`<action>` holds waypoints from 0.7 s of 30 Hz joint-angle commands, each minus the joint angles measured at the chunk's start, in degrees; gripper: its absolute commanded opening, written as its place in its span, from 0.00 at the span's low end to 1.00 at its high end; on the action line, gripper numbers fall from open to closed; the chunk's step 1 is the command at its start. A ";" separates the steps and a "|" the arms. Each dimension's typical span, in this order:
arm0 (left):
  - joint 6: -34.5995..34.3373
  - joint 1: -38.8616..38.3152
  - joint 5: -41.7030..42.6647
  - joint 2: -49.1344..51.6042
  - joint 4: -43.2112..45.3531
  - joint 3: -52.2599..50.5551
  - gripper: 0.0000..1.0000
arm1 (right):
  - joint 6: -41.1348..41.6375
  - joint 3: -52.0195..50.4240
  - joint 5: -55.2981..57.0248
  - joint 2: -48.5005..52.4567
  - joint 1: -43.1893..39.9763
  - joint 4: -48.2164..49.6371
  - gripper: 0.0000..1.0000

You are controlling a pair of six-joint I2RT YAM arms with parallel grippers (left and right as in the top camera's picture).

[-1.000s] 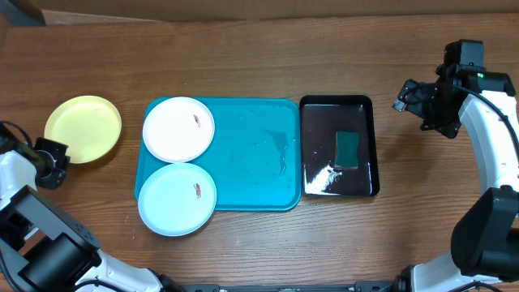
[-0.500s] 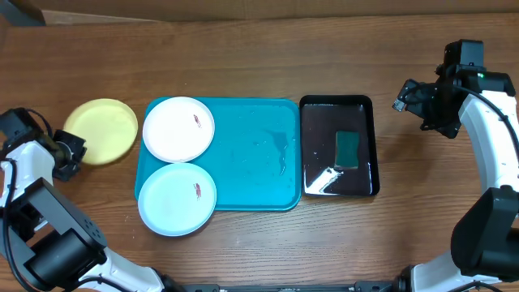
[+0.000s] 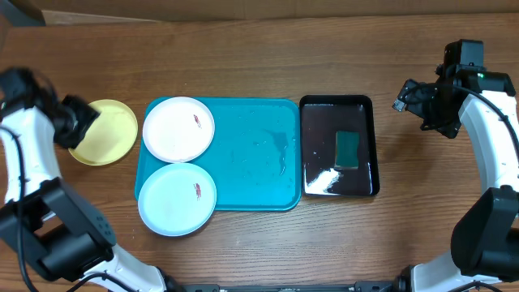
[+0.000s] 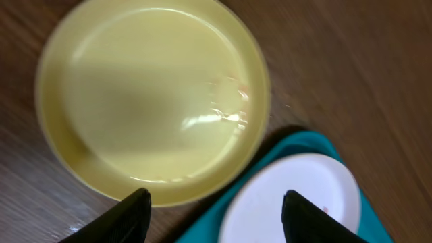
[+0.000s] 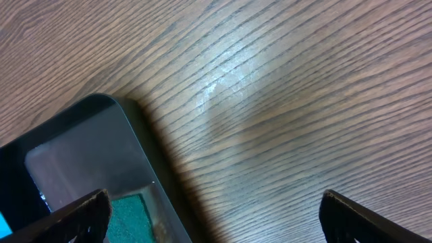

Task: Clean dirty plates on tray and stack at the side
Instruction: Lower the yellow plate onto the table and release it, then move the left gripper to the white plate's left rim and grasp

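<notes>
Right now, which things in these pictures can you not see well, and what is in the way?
Overhead: the left gripper covers the left edge of the yellow plate; contact unclear.
Left wrist: the white plate is blurred and cut off by the bottom edge.
Right wrist: the sponge shows one corner only; the bottom edge cuts it.
Overhead: the red mark on the white plate is too small to identify.

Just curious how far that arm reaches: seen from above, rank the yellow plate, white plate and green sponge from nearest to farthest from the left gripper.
1. Yellow plate, right by the left gripper, left of the blue tray.
2. White plate, on that tray's left side.
3. Green sponge, in the black tray, far right.
</notes>
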 commanded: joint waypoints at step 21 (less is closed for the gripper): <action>5.60 -19.21 -17.31 0.94 1.22 -7.87 0.51 | 0.20 0.39 -0.02 -0.22 -0.17 0.15 1.00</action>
